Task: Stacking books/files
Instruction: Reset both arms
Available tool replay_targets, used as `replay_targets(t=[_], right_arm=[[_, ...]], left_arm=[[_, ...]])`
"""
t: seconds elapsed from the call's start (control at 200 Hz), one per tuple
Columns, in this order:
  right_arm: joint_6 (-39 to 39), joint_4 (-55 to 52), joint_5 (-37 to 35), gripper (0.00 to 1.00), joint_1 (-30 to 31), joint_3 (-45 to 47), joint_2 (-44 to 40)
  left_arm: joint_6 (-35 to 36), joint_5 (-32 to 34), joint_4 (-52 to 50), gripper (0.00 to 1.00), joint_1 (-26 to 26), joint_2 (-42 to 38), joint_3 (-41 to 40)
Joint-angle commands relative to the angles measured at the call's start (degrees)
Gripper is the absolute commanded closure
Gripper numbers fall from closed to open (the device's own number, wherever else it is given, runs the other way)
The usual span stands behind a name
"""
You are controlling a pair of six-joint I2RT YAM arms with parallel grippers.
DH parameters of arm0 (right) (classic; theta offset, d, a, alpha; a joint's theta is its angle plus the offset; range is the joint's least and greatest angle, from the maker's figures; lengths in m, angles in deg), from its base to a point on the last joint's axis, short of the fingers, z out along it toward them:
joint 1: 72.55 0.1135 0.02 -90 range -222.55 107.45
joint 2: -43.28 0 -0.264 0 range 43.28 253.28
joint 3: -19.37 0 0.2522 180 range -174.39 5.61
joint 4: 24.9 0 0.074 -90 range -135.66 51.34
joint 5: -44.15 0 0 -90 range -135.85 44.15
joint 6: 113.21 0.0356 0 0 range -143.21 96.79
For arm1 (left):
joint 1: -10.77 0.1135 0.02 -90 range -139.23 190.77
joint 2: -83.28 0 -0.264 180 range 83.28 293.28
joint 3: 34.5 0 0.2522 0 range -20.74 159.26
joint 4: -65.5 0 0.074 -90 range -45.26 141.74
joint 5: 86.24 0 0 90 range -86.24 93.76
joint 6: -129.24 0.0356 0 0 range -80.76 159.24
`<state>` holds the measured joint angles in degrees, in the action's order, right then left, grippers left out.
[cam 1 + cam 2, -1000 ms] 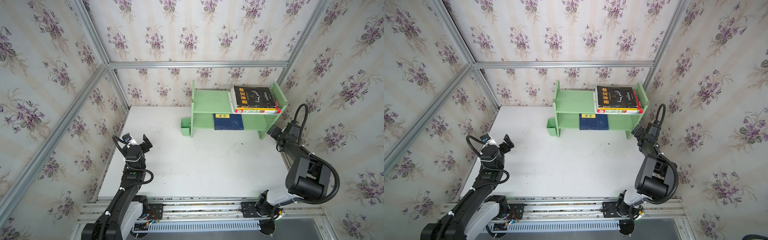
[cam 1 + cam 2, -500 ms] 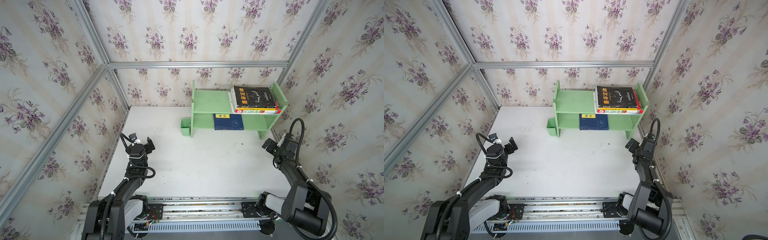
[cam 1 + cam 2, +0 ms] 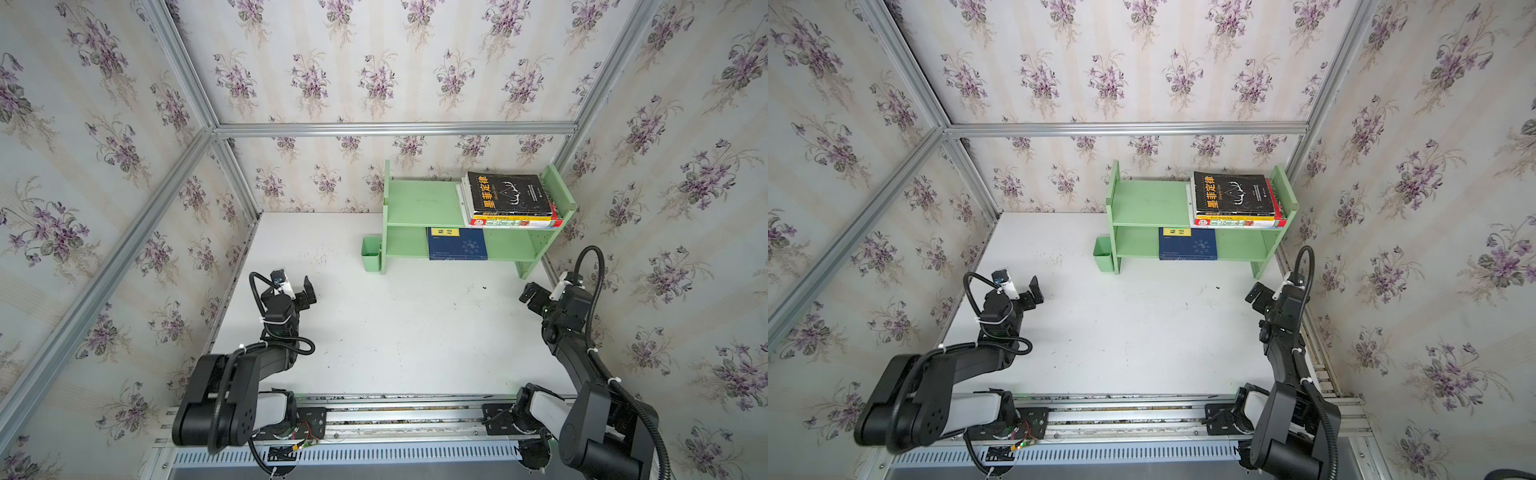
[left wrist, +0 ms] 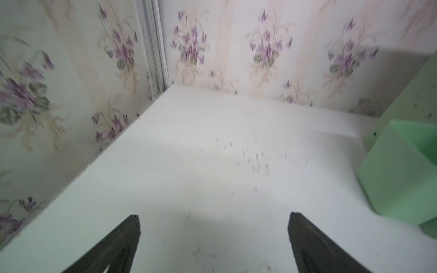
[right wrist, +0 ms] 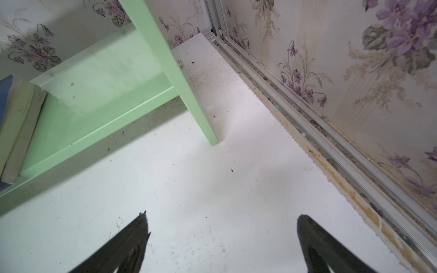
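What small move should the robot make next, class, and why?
Probably move the right gripper toward the navy book on the lower shelf: it lies apart from the stack above, and both it and the left gripper have open, empty fingers.

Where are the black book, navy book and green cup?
Black orange-titled paperback (image 3: 510, 194): in a top view, cover centre.
Navy yellow-labelled paperback (image 3: 457, 246): in a top view, cover centre.
Small green plastic cup (image 3: 371, 259): in a top view, front wall.

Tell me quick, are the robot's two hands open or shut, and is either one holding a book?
Left gripper: open, fingers spread wide, holding nothing.
Right gripper: open, fingers spread wide, holding nothing.
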<state>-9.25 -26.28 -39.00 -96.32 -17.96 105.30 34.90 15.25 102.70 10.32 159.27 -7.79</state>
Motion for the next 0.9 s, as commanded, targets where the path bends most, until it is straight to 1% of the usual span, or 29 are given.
replay_targets(t=[0.0,0.02,0.035,0.095,0.11,0.145,0.17,0.245,0.325,0.4,0.445,0.49,0.535,0.59,0.61,0.68,0.74,0.765,0.81,0.825,0.865,0.894], right_arm=[[0.0,8.2,0.2,0.00,1.9,0.4,1.5],[-0.3,10.1,0.2,0.00,2.4,0.8,2.3],[-0.5,11.4,0.1,0.00,2.8,1.1,2.8],[-0.9,15.8,-0.2,0.00,4.3,2.0,5.5],[-0.9,16.9,-0.4,0.00,4.7,2.1,6.3],[-1.0,19.3,-0.8,0.00,5.5,2.7,8.2],[-1.5,21.0,-1.1,0.00,6.3,3.0,9.7],[-4.8,25.1,-3.4,0.00,9.9,3.1,13.0],[-6.3,25.0,-2.2,0.00,11.7,1.0,15.4],[-7.0,23.9,-0.9,0.00,12.4,-0.5,16.7],[-7.0,24.8,-0.9,0.00,12.7,0.1,16.6],[-6.1,28.1,-0.9,0.00,12.8,1.9,16.2],[-4.6,34.0,-2.9,0.00,13.7,4.6,16.3],[-8.2,40.8,-6.3,0.00,17.5,6.4,18.6],[-9.9,41.7,-7.9,0.00,19.4,6.1,19.3],[-14.8,39.6,-13.3,0.00,25.1,3.7,21.7],[-18.1,43.4,-16.7,0.00,28.1,2.3,27.5],[-18.1,43.4,-17.2,0.00,28.7,2.2,27.9],[-15.9,37.6,-19.9,0.00,28.5,1.9,25.3],[-15.6,38.5,-20.7,0.00,28.4,2.3,25.5],[-16.1,45.4,-21.7,0.00,28.3,3.2,27.8],[-15.9,43.1,-21.6,0.00,28.3,2.5,27.3]], left_arm=[[2.9,-0.7,8.1,0.00,-0.7,0.8,1.1],[3.2,-0.6,10.9,0.00,-0.9,1.5,0.4],[3.2,-0.6,10.5,0.00,-0.9,1.4,0.4],[2.4,-0.9,1.0,0.00,-0.9,-1.4,2.9],[2.6,-0.7,1.3,0.00,-1.0,-1.2,2.9],[3.2,-0.1,6.3,0.00,-1.2,0.2,1.6],[3.4,0.0,7.8,0.00,-1.4,0.5,1.2],[3.0,0.0,2.6,0.00,-1.5,-0.8,2.6],[3.3,0.4,4.9,0.00,-1.6,-0.1,2.0],[3.1,0.4,3.5,0.00,-1.7,-0.6,2.5],[3.2,0.4,3.6,0.00,-1.7,-0.6,2.4],[3.2,0.4,3.6,0.00,-1.7,-0.6,2.3],[3.2,0.4,3.6,0.00,-1.7,-0.5,2.3],[3.2,0.4,3.6,0.00,-1.7,-0.6,2.3],[3.2,0.3,3.6,0.00,-1.7,-0.5,2.3],[3.2,0.4,3.6,0.00,-1.7,-0.6,2.3],[3.2,0.4,3.6,0.00,-1.7,-0.5,2.3],[3.2,0.3,3.6,0.00,-1.7,-0.5,2.3],[3.2,0.3,3.6,0.00,-1.7,-0.6,2.3],[3.2,0.3,3.6,0.00,-1.7,-0.6,2.3],[3.2,0.4,3.6,0.00,-1.7,-0.5,2.5],[3.2,0.3,3.6,0.00,-1.7,-0.6,2.4]])
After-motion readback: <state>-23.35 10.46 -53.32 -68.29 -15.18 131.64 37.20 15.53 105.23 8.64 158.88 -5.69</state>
